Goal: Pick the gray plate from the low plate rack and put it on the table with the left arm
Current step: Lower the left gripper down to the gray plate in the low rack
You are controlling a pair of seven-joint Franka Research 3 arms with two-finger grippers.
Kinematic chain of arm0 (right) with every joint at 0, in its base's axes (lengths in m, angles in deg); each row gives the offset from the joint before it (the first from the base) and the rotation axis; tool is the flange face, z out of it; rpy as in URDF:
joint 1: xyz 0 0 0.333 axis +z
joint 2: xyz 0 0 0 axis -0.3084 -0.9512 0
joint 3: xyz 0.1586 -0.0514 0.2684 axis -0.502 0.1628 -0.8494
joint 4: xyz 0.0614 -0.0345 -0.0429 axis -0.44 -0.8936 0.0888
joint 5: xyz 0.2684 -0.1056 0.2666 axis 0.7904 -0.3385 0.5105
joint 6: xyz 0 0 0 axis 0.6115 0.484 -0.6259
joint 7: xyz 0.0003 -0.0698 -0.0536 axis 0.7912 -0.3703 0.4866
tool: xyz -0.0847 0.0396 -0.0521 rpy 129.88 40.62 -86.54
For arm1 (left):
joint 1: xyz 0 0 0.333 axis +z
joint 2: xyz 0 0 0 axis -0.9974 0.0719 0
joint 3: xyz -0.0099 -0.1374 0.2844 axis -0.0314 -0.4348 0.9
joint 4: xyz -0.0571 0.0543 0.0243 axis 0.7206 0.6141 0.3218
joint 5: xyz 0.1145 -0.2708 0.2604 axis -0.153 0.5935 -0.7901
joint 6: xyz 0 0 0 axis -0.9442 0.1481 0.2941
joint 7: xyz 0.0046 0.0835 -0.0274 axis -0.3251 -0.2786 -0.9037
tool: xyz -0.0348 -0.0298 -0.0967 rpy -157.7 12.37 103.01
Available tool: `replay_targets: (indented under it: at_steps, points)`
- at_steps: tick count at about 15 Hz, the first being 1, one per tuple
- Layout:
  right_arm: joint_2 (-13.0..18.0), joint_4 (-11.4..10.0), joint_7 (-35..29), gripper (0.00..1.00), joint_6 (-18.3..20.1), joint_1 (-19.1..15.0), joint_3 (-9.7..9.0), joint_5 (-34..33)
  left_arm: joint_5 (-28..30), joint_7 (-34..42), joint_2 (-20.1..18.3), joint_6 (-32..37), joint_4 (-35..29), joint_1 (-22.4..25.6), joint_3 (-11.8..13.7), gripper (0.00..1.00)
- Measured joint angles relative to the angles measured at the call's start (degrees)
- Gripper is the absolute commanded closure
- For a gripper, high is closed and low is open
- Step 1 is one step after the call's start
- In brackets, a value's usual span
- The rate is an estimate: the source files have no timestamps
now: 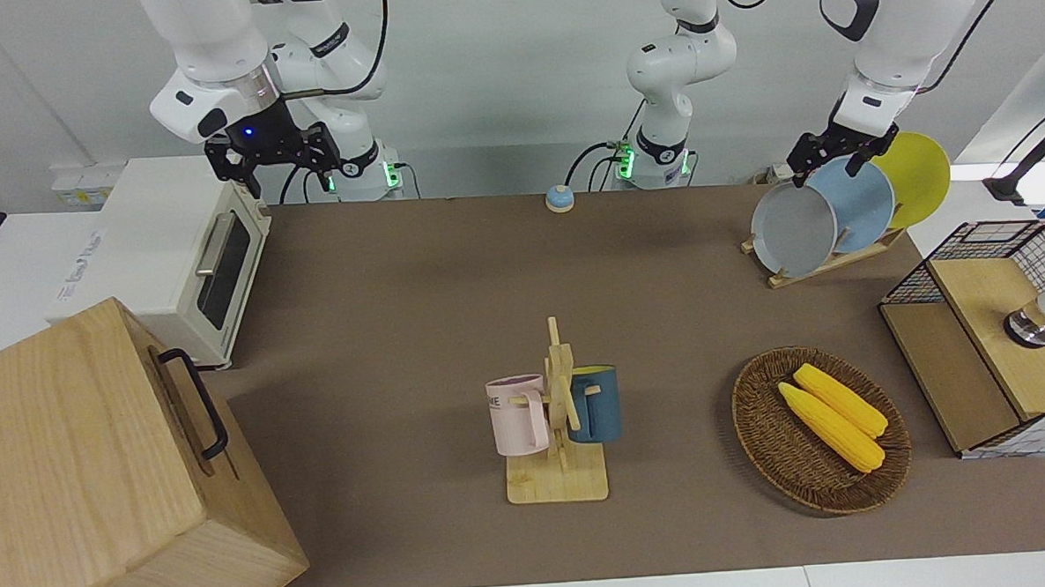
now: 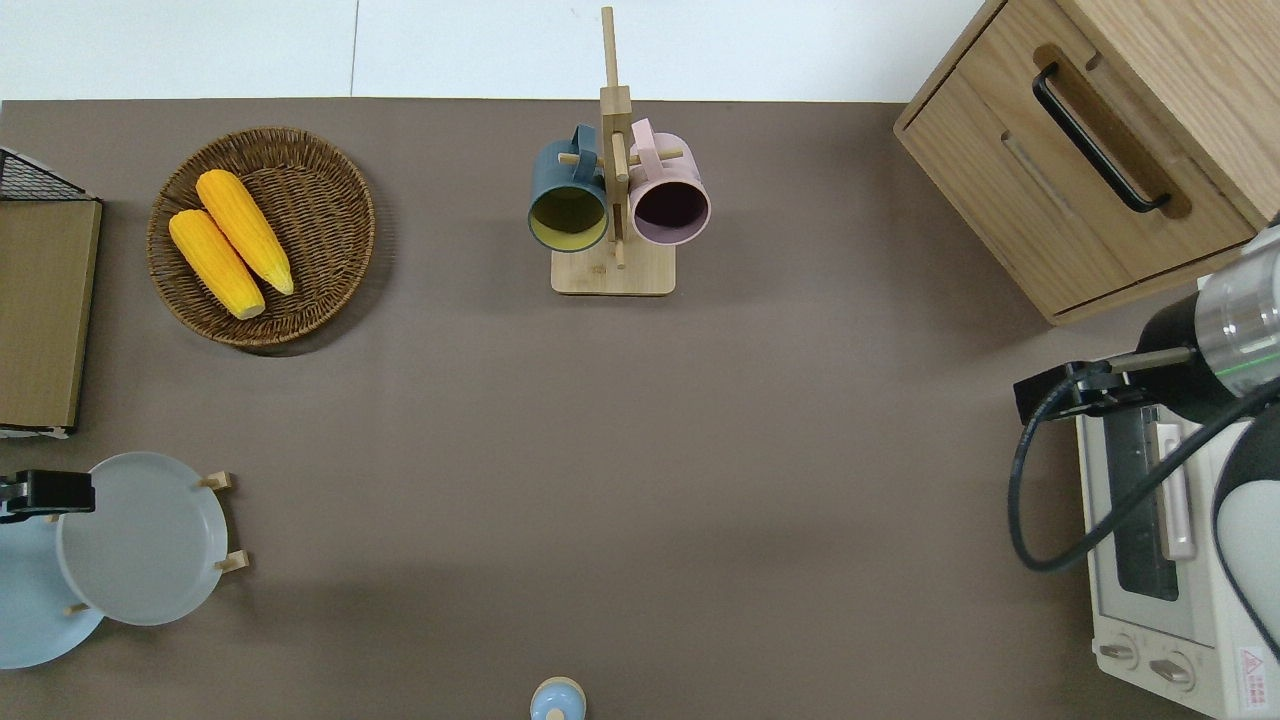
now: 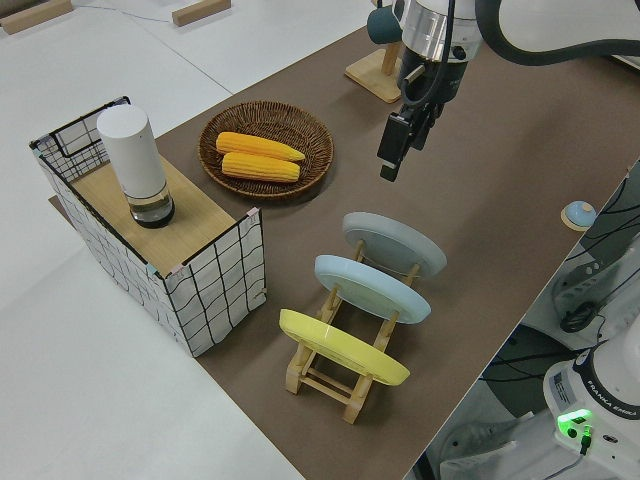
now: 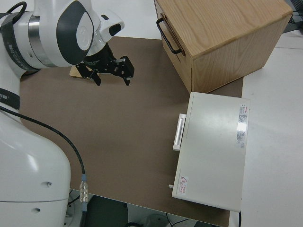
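The gray plate [image 1: 793,229] leans in the slot of the low plate rack [image 1: 825,263] that is closest to the middle of the table [image 1: 399,290]. It also shows in the overhead view [image 2: 140,540] and the left side view [image 3: 395,243]. My left gripper [image 1: 827,158] is open and empty. It hangs in the air over the plate's rim toward the left arm's end of the table [image 2: 40,492], clear of the plate [image 3: 400,150]. My right gripper [image 1: 274,159] is open and parked.
A light-blue plate [image 1: 862,199] and a yellow plate [image 1: 914,175] stand in the same rack. A wicker basket [image 1: 762,433] with corn, a wire basket [image 1: 992,335], a mug tree [image 1: 559,415], a toaster oven [image 1: 177,256] and a wooden cabinet [image 1: 80,472] stand around.
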Motion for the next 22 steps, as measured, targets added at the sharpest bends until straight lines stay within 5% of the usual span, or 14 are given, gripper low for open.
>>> replay_targets:
  at_steps: [13, 15, 19, 22]
  points:
    - [0.00, 0.00, 0.00, 0.017, 0.00, 0.00, 0.00, 0.00, -4.05, -2.22, -2.01, -14.37, -14.91, 3.80, 0.67, 0.02]
    - [0.00, 0.00, 0.00, 0.017, 0.00, 0.00, 0.00, 0.00, -4.74, -2.58, -2.00, -15.23, -16.11, 3.80, 0.65, 0.16]
    - [0.00, 0.00, 0.00, 0.017, 0.00, 0.00, 0.00, 0.00, -5.01, -3.70, -1.99, -15.60, -16.71, 3.79, 0.41, 0.71]
    - [0.00, 0.00, 0.00, 0.017, 0.00, 0.00, 0.00, 0.00, -5.49, -5.26, -1.94, -15.60, -16.78, 3.68, -0.09, 0.87]
